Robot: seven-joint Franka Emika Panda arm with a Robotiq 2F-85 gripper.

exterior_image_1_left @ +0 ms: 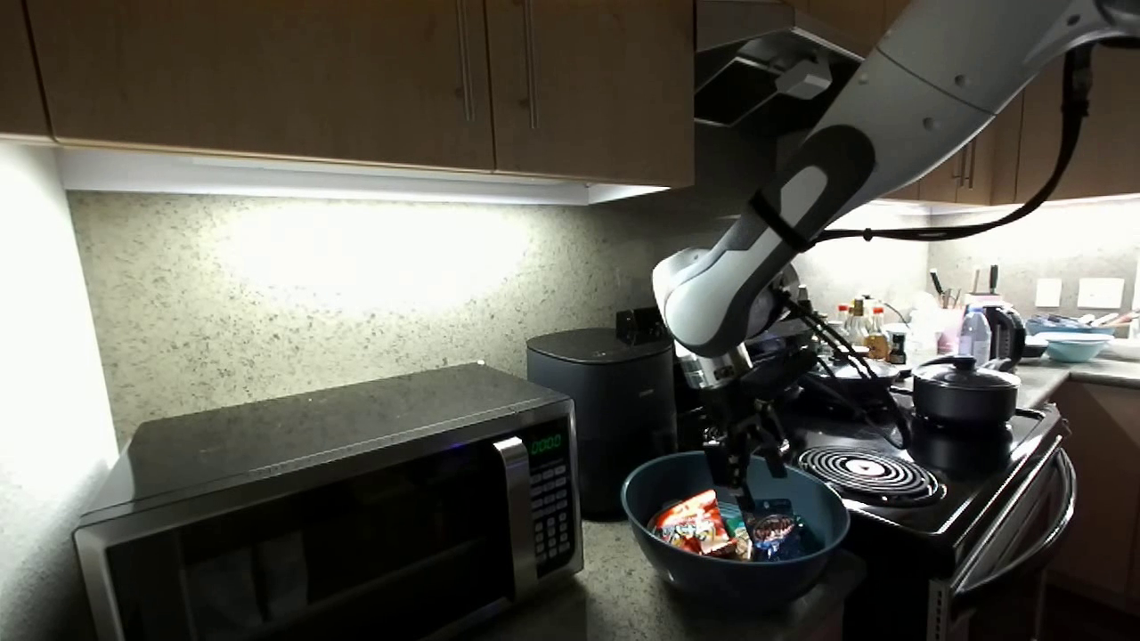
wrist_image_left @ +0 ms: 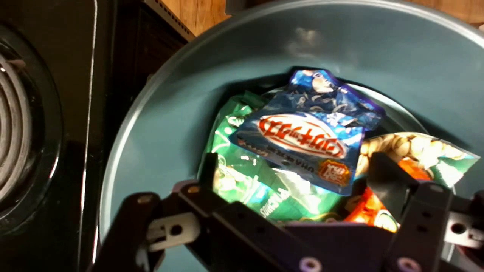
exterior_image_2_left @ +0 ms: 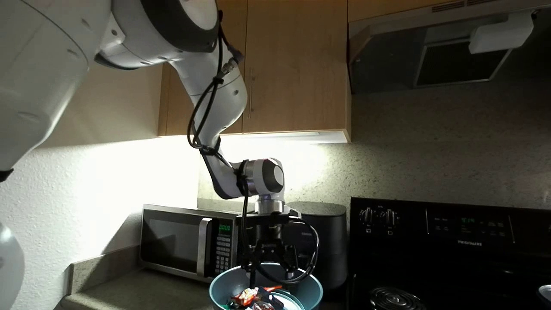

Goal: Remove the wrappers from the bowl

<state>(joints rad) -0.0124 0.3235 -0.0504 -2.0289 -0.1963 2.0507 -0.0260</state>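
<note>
The large dark-blue bowl (exterior_image_1_left: 712, 579) stands on the counter beside the stove; it also shows in an exterior view (exterior_image_2_left: 221, 287) and the wrist view (wrist_image_left: 166, 128). Several wrappers lie inside. In the wrist view, a blue wrapper with a red-and-white oval (wrist_image_left: 298, 132) lies on top of a green wrapper (wrist_image_left: 242, 162). An orange wrapper (wrist_image_left: 368, 207) and a nut-pictured part (wrist_image_left: 412, 147) lie to the right. The orange-red wrapper (exterior_image_1_left: 695, 521) also shows in both exterior views (exterior_image_2_left: 247, 296). My gripper (wrist_image_left: 295, 166) is open, pointing down over the wrappers, with nothing held; contact cannot be told.
The microwave (exterior_image_1_left: 338, 516) and a dark rounded appliance (exterior_image_1_left: 601, 418) stand beside and behind the bowl. The stove with its coil burner (exterior_image_1_left: 873, 474) and a lidded black pot (exterior_image_1_left: 966, 396) is on the other side. Cabinets (exterior_image_1_left: 267, 80) and a range hood (exterior_image_1_left: 766, 62) hang above.
</note>
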